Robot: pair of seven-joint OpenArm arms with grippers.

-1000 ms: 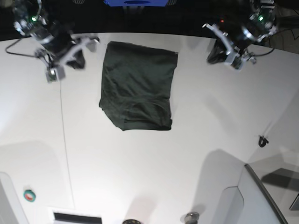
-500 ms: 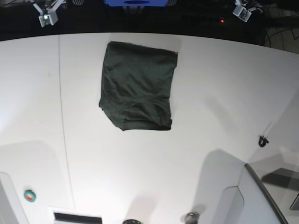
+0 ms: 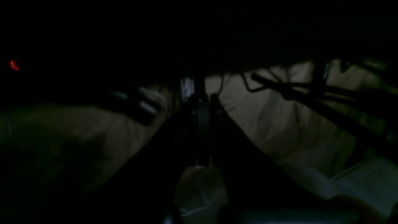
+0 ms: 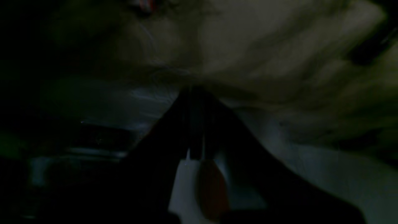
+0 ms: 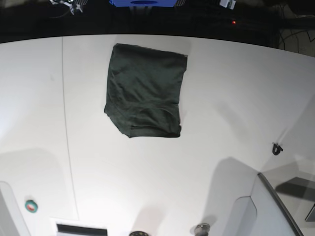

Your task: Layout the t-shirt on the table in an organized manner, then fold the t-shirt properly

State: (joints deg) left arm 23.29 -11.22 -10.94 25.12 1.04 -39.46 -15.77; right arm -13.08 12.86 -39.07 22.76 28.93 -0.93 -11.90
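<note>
- The large dark green soft fabric t-shirt (image 5: pixel 144 90) lies folded into a compact, roughly rectangular block on the broad smooth white table (image 5: pixel 221 108), toward the far middle of the tabletop in the base view
- Its far edge sits close to the table's far rim; the near edge is a little uneven, with a fold band running across the lower part of the block
- A thin dark seam line (image 5: pixel 65 113) runs down the tabletop to the left of the shirt in the base view, well apart from the cloth
- Nothing touches the shirt; both arms are pulled away above the far edge of the table, only small bits of them showing at the top of the base view
- The left gripper (image 3: pixel 202 105) appears in its own wrist camera as a dark silhouette with its jaws brought together, nothing between them; the surroundings are dim, with pale crumpled sheeting and dark cables (image 3: pixel 311 93) behind
- The right gripper (image 4: pixel 196 102) likewise shows its jaws closed together on nothing, against a blurred, dim pale background
- A small green and red round thing (image 5: pixel 31 206) sits at the near left of the base view
</note>
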